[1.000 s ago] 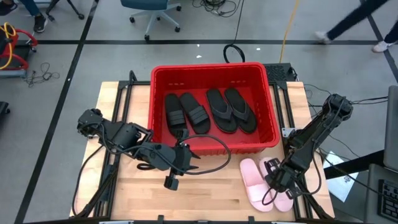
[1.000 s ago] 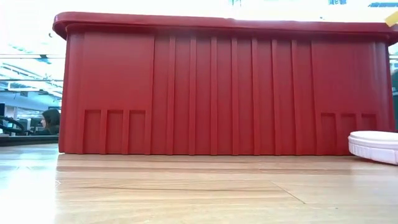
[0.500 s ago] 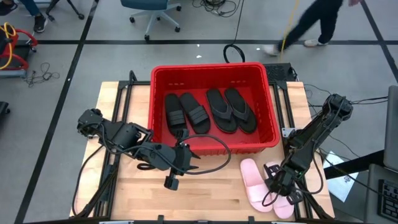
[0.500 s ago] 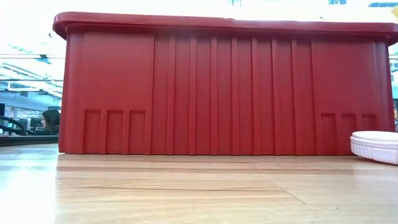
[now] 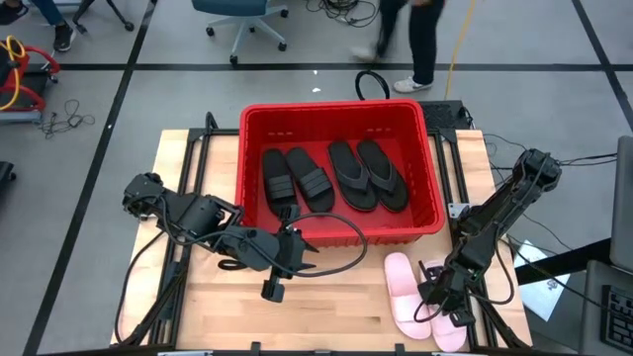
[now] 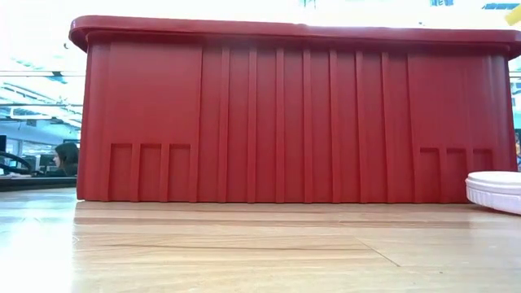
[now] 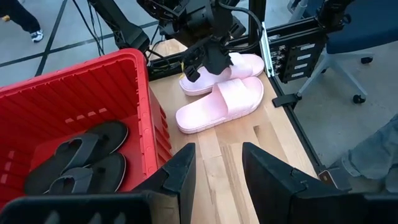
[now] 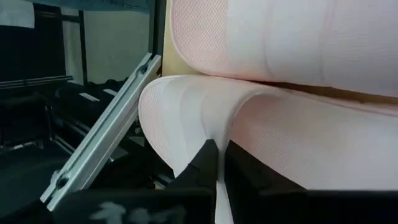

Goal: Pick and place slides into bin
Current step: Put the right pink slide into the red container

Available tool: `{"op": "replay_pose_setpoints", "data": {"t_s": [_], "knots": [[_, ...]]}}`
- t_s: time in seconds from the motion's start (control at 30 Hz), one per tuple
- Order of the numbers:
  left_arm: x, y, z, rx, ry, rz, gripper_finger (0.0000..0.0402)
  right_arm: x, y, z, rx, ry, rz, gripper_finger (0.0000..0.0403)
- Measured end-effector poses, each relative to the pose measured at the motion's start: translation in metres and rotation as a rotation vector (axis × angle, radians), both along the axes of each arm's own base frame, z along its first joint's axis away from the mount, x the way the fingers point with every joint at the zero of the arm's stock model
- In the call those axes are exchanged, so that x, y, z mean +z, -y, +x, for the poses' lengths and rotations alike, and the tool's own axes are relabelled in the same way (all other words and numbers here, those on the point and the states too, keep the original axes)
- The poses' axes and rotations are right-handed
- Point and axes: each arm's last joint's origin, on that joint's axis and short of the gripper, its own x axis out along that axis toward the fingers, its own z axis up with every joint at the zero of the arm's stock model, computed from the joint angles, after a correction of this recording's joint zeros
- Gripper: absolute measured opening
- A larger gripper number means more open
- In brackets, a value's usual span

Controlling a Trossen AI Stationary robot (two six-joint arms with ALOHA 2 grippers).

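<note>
The red bin (image 5: pixel 336 111) stands at the table's far middle. In it lie two black wide-strap slides (image 5: pixel 297 178) and two black flip-flops (image 5: pixel 368 175). Two pale pink slides lie side by side on the table's near right: the left one (image 5: pixel 404 292) is free, and my right gripper (image 5: pixel 435 295) is shut on the right one (image 5: pixel 448 334). My left gripper (image 5: pixel 302 249) is open and empty by the bin's near wall. Both pink slides also show in the left wrist view (image 7: pixel 221 102). My right gripper pinches the right pink slide's wide strap (image 8: pixel 205 127) between its two fingers, at the strap's edge. It comes from above, slanting down, as the left wrist view (image 7: pixel 198 65) shows. The slide lies low on the table beside the other pink slide.
The bin's near wall (image 6: pixel 293 114) fills the low view, with one pink slide's end (image 6: pixel 495 191) at its right. The table's right and near edges lie close to the pink slides. A person walks on the floor beyond the table (image 5: pixel 415 40).
My right gripper has moved a little toward the table's near edge, and is now shut, and the right pink slide has slid along the table with it. In the low view the pink slide's end has shifted to the right.
</note>
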Motion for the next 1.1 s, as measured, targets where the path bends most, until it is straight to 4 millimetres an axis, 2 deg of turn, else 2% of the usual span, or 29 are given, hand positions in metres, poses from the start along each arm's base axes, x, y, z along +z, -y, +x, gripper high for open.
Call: {"op": "replay_pose_setpoints", "data": {"t_s": [0.17, 0.3, 0.83, 1.1], "knots": [[0.0, 0.0, 0.0, -0.003, 0.0, 0.004, 0.0129, 0.006, 0.001, -0.001, -0.037, -0.027, 0.032, 0.0003], [0.0, 0.0, 0.0, -0.005, 0.0, 0.006, 0.0129, 0.017, 0.004, -0.003, -0.093, -0.037, 0.07, 0.0002], [0.0, 0.0, 0.0, -0.02, 0.002, 0.028, 0.0129, 0.103, 0.01, -0.005, -0.201, 0.172, 0.308, 0.0001], [0.0, 0.0, 0.0, -0.02, 0.001, 0.028, 0.0129, 0.155, 0.015, -0.004, -0.204, 0.375, 0.32, 0.0]]}}
